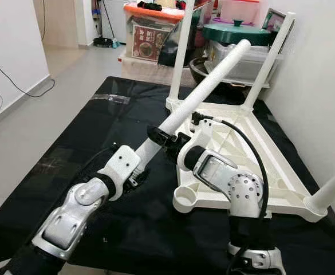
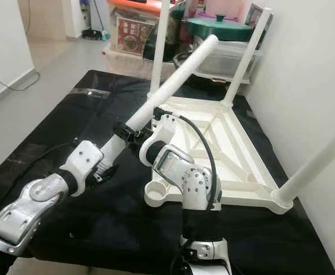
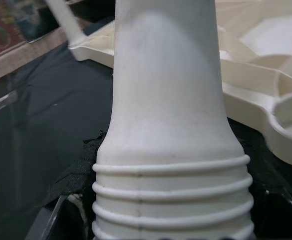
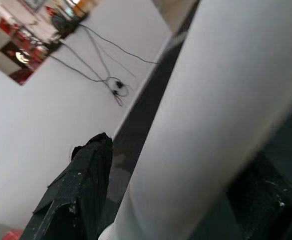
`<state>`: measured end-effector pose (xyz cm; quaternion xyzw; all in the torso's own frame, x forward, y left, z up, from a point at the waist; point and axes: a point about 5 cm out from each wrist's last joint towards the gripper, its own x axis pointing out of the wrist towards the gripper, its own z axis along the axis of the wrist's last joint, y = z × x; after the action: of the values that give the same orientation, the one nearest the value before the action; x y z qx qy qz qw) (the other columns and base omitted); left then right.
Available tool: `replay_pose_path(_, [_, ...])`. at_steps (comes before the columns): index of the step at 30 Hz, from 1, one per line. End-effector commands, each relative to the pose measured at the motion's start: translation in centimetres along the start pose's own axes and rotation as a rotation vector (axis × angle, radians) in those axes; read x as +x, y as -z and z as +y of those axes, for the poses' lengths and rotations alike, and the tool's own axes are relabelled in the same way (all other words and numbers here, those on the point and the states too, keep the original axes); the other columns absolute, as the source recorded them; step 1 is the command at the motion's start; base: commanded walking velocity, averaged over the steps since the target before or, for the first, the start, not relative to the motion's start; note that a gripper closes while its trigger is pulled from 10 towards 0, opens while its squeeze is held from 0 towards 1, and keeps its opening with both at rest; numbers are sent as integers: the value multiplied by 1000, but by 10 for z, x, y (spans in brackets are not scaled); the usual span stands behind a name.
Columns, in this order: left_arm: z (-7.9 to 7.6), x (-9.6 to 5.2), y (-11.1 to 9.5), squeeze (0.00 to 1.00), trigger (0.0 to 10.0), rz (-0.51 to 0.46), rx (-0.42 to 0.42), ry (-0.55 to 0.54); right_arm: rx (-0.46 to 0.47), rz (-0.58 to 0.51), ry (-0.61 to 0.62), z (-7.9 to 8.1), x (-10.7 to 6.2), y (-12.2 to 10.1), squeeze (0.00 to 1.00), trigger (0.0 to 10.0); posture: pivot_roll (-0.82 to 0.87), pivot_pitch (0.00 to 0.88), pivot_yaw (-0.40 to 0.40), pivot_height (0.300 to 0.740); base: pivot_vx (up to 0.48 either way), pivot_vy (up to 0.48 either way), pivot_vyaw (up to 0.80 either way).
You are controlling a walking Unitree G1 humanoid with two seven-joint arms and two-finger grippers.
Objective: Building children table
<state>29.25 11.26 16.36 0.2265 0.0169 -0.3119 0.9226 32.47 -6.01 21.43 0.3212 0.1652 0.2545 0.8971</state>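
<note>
A white children's table lies upside down on a black mat. Three of its legs stand in place: two at the far corners and one at the near right. The near-left corner socket is an open ring. A loose white leg slants up and away over the table. My left gripper is shut on its lower part, at the ribbed threaded end. My right gripper grips the same leg right beside it, with the black fingers on either side.
Storage boxes and a green-lidded pot crowd the floor behind the mat. A white wall runs close along the right. Pale floor and a cable lie to the left.
</note>
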Motion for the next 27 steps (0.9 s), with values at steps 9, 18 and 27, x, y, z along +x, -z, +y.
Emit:
replay_pose_path(9, [-24,10,1,0,10000,-28,67,68,221,0,-33,24,18,13,0,10000,94,0,-116,740,0,0,0])
replay_pose_path(18, [-27,5,10,0,10000,-17,106,90,201,-23,-6,6,23,-12,0,10000,91,0,-114,740,0,0,0])
replay_pose_path(27, [-30,1,14,0,10000,-20,122,105,156,-49,14,-9,21,-36,0,10000,96,0,-114,740,0,0,0])
